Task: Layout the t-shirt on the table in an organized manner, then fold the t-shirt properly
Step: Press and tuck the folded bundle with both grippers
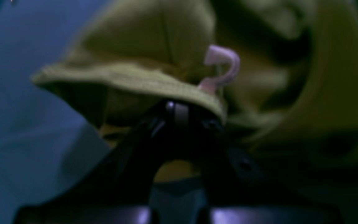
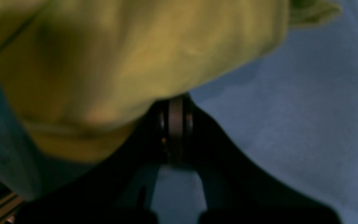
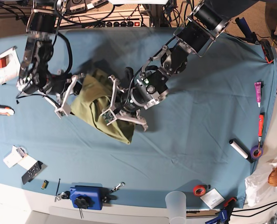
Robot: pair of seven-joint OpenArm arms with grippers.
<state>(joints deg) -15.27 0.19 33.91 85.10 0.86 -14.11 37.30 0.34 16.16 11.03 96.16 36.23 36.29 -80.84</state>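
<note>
The olive-green t-shirt [image 3: 97,108] hangs bunched from both grippers above the left half of the teal table [image 3: 203,121]. My left gripper [image 3: 116,97] reaches in from the upper right and is shut on a stitched edge of the t-shirt [image 1: 129,77], right beside its small white tag [image 1: 222,67]. The left gripper's tips [image 1: 176,109] vanish under that edge. My right gripper [image 3: 78,86] comes from the left and is shut on a fold of the t-shirt [image 2: 129,59], its tips [image 2: 176,107] tucked beneath the cloth. Both grips are well above the table.
A white box [image 3: 5,63] and a marker [image 3: 0,110] lie at the left edge. A remote [image 3: 33,171], a blue tool [image 3: 87,196] and a plastic cup [image 3: 177,205] line the front. Tape rolls [image 3: 200,190], a white cylinder [image 3: 240,150] and a red pen [image 3: 260,123] sit at the right.
</note>
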